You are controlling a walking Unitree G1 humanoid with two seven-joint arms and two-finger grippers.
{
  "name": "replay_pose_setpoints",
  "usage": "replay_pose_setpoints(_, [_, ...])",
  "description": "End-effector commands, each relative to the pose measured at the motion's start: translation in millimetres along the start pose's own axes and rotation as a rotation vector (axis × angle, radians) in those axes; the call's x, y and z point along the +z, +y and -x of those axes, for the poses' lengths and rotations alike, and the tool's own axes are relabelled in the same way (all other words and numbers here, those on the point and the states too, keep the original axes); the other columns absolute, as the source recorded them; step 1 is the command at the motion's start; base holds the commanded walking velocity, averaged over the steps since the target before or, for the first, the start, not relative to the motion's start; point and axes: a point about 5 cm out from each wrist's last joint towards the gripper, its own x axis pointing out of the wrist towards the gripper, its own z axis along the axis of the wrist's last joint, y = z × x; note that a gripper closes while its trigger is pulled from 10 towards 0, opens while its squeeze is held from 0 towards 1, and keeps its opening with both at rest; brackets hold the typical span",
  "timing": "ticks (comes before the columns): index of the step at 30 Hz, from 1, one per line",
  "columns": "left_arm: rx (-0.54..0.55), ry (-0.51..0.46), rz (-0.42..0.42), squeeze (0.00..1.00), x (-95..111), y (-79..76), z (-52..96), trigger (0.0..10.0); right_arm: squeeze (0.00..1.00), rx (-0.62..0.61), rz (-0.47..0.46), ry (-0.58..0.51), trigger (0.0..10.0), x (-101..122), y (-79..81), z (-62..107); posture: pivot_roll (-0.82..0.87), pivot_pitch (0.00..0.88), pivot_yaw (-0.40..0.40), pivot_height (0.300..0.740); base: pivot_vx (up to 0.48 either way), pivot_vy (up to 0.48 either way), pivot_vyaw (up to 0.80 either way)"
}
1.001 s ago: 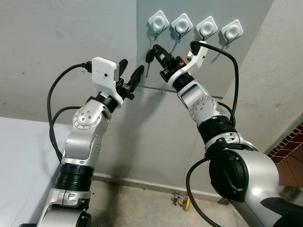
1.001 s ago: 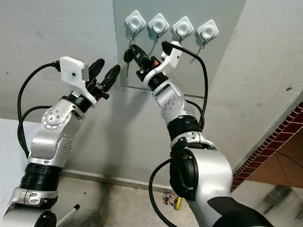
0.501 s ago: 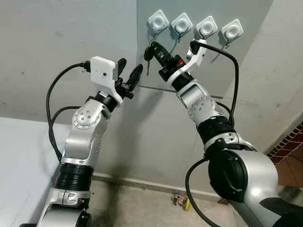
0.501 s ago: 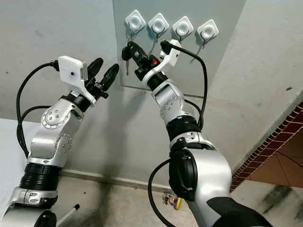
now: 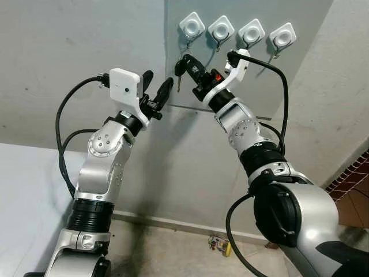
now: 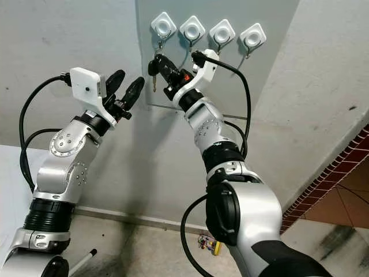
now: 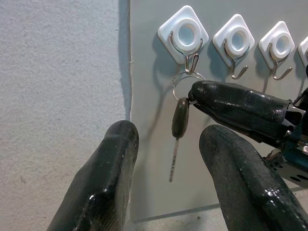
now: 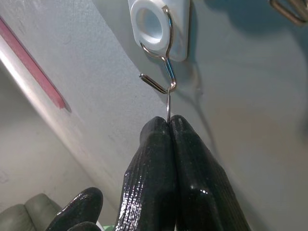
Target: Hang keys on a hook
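1. Four white hooks are fixed in a row on a grey wall panel.
2. Tilted slightly upward, the right gripper is clamped on the keys, whose ring hangs at the leftmost hook.
3. The left gripper is held just beside them, fingers parted and empty.

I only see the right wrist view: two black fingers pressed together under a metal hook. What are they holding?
Observer: A ring with one dark-headed key dangling below it, pinched in the right tool.
Operator: Is that the only hook?
Observer: No, yours is the leftmost hook in a row of four on the wall.
Operator: What's the other arm doing?
Observer: The left tool is open, raised beside the key without touching it.
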Motion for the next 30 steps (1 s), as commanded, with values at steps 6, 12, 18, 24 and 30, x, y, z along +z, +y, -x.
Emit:
replay_pose_setpoints(6, [-0.006, -0.025, -0.016, 0.00, 9, -0.5, -4.8, 10.0, 0.00, -0.003, 0.007, 0.035, 10.0, -6, -2.2, 2.3, -0.06, 0.000, -0.047, 0.740, 0.000, 0.000, 0.00])
replay_pose_setpoints(12, [-0.004, -0.026, -0.015, 0.00, 10, -0.3, -5.1, 10.0, 0.00, -0.020, 0.071, -0.001, 10.0, -2, -3.6, 3.1, -0.06, 0.000, -0.047, 0.740, 0.000, 0.000, 0.00])
replay_pose_setpoints(18, [-0.008, -0.027, -0.013, 0.00, 9, -1.7, -5.2, 10.0, 0.00, -0.017, 0.046, -0.099, 10.0, 14, -1.5, 0.5, -0.06, 0.000, -0.048, 0.740, 0.000, 0.000, 0.00])
replay_pose_setpoints(24, [-0.005, -0.029, -0.014, 0.00, 10, -0.9, -5.2, 10.0, 0.00, -0.004, 0.033, -0.125, 10.0, 18, 0.2, -0.7, -0.06, 0.000, -0.049, 0.740, 0.000, 0.000, 0.00])
replay_pose_setpoints(30, [-0.005, -0.032, -0.015, 0.00, 10, -1.4, -5.1, 10.0, 0.00, 0.018, 0.005, -0.171, 10.0, 24, 2.5, -1.9, -0.05, 0.000, -0.053, 0.740, 0.000, 0.000, 0.00])
